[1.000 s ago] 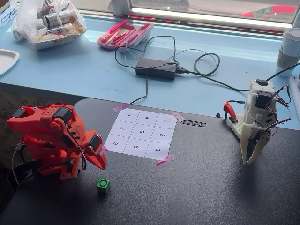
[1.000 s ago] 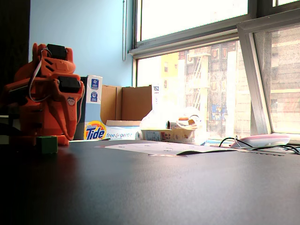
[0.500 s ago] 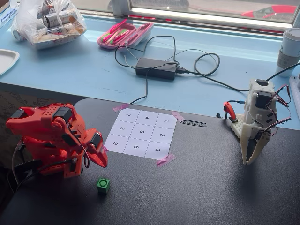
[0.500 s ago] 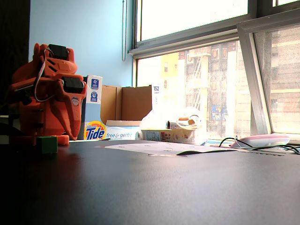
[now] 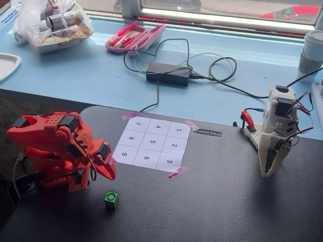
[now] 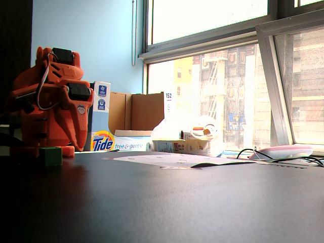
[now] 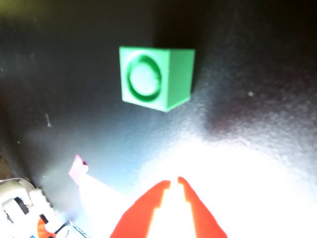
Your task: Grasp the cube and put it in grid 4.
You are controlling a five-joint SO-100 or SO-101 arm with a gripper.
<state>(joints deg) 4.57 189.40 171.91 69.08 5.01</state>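
Observation:
The green cube (image 5: 111, 199) sits on the black table, in front of the numbered sheet's near-left corner. It shows in the wrist view (image 7: 156, 77) with its round mark up, and low at the left in a fixed view (image 6: 50, 156). My orange gripper (image 5: 109, 176) hangs just above and behind the cube, tips down, apart from it. In the wrist view the gripper (image 7: 173, 182) has its jaws together with only a slit between the tips, and holds nothing. Grid 4 (image 5: 159, 127) is the middle cell of the sheet's far row, and it is bare.
A white second arm (image 5: 275, 136) stands at the table's right. Behind the table, a blue sill holds a power adapter with cables (image 5: 168, 73), a pink case (image 5: 133, 36) and a plastic bag (image 5: 53, 22). Pink tape (image 7: 77, 168) marks the sheet's corner.

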